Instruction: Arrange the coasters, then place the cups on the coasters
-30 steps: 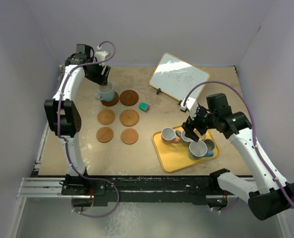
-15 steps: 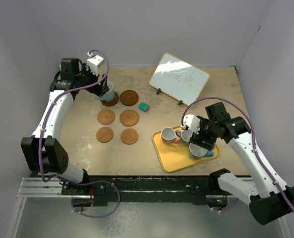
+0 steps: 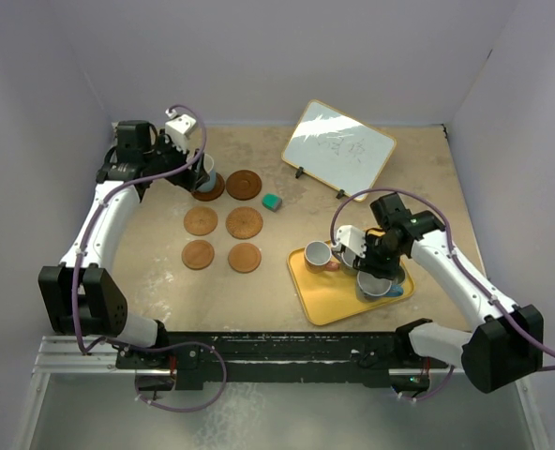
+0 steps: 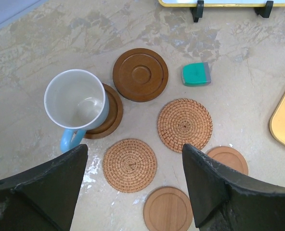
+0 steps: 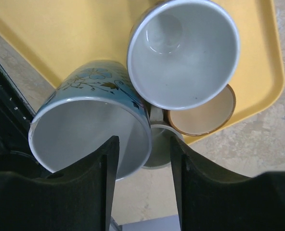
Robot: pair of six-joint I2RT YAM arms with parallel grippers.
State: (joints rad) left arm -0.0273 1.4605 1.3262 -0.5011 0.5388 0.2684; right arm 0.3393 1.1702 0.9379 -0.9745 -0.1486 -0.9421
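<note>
A light blue cup (image 4: 76,101) stands on a dark coaster (image 4: 111,117), with a second dark coaster (image 4: 140,74) beside it. Two woven coasters (image 4: 185,124) (image 4: 130,165) and two smooth light coasters (image 4: 168,210) (image 4: 227,158) lie below them. My left gripper (image 4: 134,156) hovers open above the blue cup (image 3: 202,172). My right gripper (image 5: 143,144) is closing over the tray, its jaws astride the rim of a blue flowered cup (image 5: 92,127). Close by are a pale grey cup (image 5: 183,53), an orange-tan cup (image 5: 205,117) and a small grey cup (image 5: 158,147). A pinkish cup (image 3: 318,254) stands at the tray's left.
The yellow tray (image 3: 334,302) lies front right. A teal block (image 3: 273,202) sits right of the coasters. A small whiteboard (image 3: 338,143) leans on its stand at the back. Purple walls close in the table on three sides.
My left gripper has opened wider and drawn back from the blue cup, which stays on its coaster. The right gripper has come down onto the tray's cups, and its jaws have narrowed.
</note>
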